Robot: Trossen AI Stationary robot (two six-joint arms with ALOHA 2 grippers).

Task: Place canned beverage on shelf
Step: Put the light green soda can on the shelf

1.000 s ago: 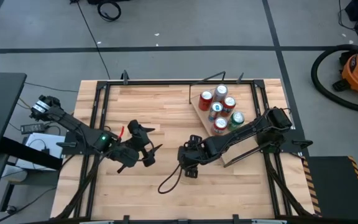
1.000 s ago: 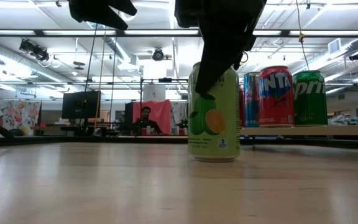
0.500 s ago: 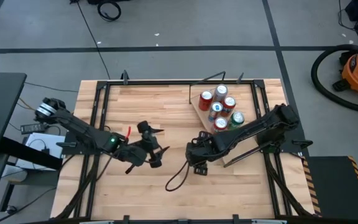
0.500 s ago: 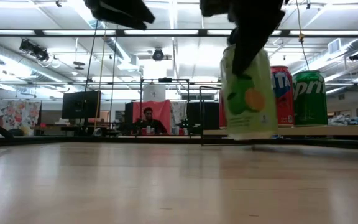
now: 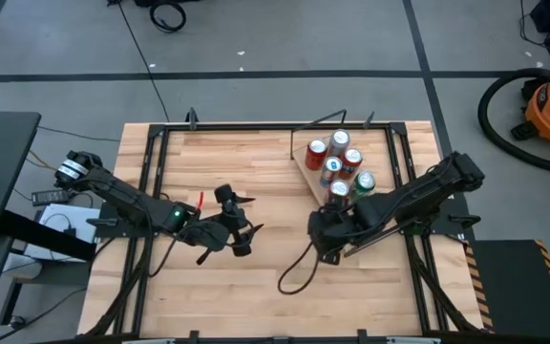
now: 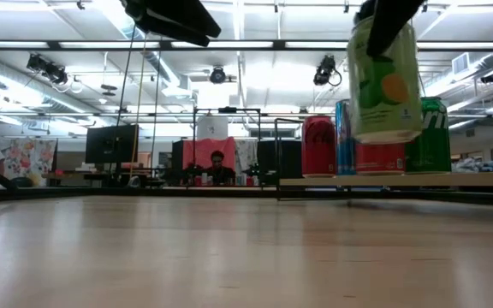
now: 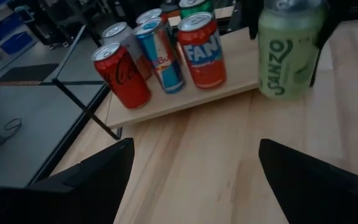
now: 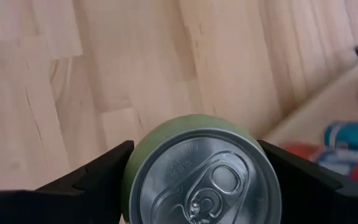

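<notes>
A light-green can (image 6: pixel 385 81) hangs in my right gripper (image 5: pixel 325 234), above the table and just in front of the shelf (image 6: pixel 452 180); it also shows in the left wrist view (image 7: pixel 289 53). The shelf is a small light-wood board (image 5: pixel 306 170) set askew with black rods; several cans (image 5: pixel 340 167) stand upright on it, among them a red one (image 7: pixel 122 74) and an orange-red one (image 7: pixel 202 50). My left gripper (image 5: pixel 242 234) is open and empty at mid-table, facing the shelf. My right gripper pinches the green can between its two fingers (image 8: pixel 98 180), one on each side of its upper side wall (image 8: pixel 135 165). The fingers come from above, pointing down. The can hangs nearly upright, top up, lifted clear of the table.
A black metal frame (image 5: pixel 151 182) borders the tabletop. A dark cable (image 5: pixel 294 277) trails from the right arm over the near table. Bare wood (image 5: pixel 246 172) lies left of the shelf. A person (image 6: pixel 219 167) sits in the room far behind.
My right gripper has lifted the green can clear of the table and carried it up and toward the table's right edge, toward the shelf. My left gripper has gone a little toward the table's right edge, staying open.
</notes>
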